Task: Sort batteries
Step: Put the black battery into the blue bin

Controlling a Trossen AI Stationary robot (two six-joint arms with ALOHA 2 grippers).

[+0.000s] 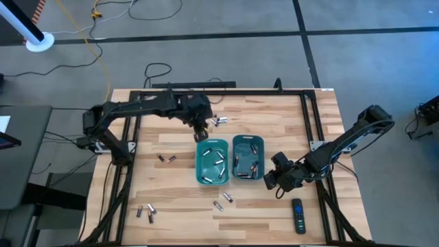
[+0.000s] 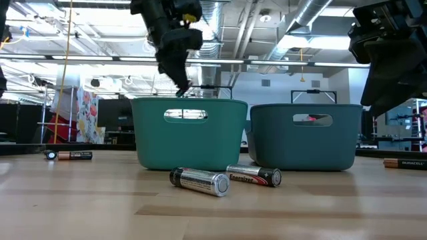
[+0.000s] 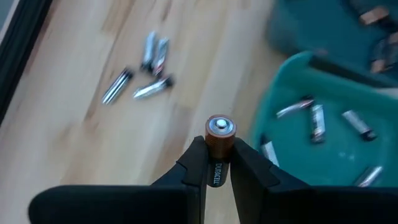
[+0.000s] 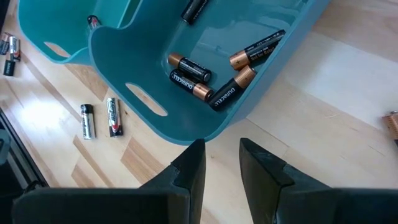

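The left gripper is pinching a copper-topped battery by the left bin's far rim, its dark lower half visible between the fingers. The right gripper is hovering empty, jaws parted, just right of the right bin.

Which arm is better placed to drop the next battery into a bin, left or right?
Probably the left. Its tool already grips a copper-topped battery beside the left teal bin. The right tool is open and empty, near the right bin.

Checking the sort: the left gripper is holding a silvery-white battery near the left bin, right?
Not quite. The left gripper is shut on a dark, copper-topped battery, not a silvery-white one, as the left wrist view shows. It is indeed near the left bin.
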